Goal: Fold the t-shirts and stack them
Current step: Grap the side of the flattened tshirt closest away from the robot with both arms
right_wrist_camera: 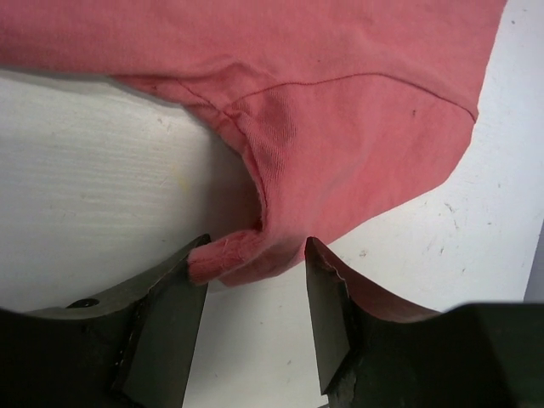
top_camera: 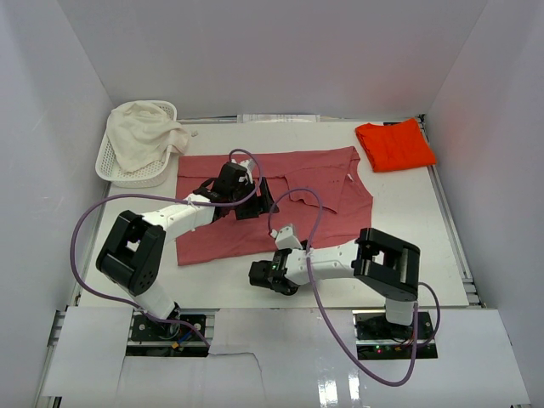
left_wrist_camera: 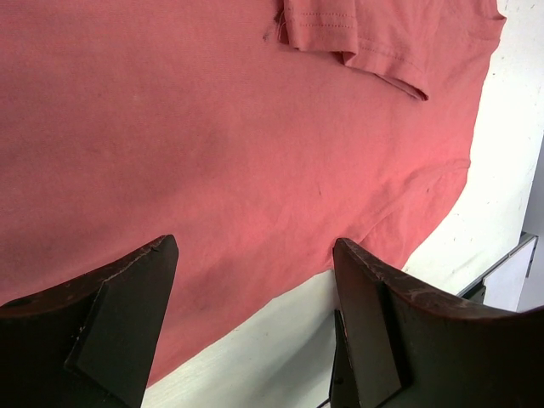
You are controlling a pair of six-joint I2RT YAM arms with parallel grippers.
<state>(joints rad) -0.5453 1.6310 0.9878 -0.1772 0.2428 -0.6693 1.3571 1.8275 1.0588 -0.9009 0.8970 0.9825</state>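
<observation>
A large dusty rose-red t-shirt (top_camera: 272,200) lies spread across the middle of the table. A bright orange-red t-shirt (top_camera: 393,144) sits folded at the back right. My left gripper (top_camera: 257,197) hovers open over the rose shirt. In the left wrist view its wide jaws (left_wrist_camera: 255,246) frame the shirt (left_wrist_camera: 212,127) and its hem, with nothing between them. My right gripper (top_camera: 259,274) is low at the shirt's near edge. Its jaws (right_wrist_camera: 257,242) stand apart around a rolled tip of fabric (right_wrist_camera: 225,259), which touches one finger only.
A white lattice basket (top_camera: 109,166) holding a cream cloth (top_camera: 144,136) stands at the back left. White walls close in the table (top_camera: 408,255) on three sides. Purple cables loop from both arms over the near part of the table.
</observation>
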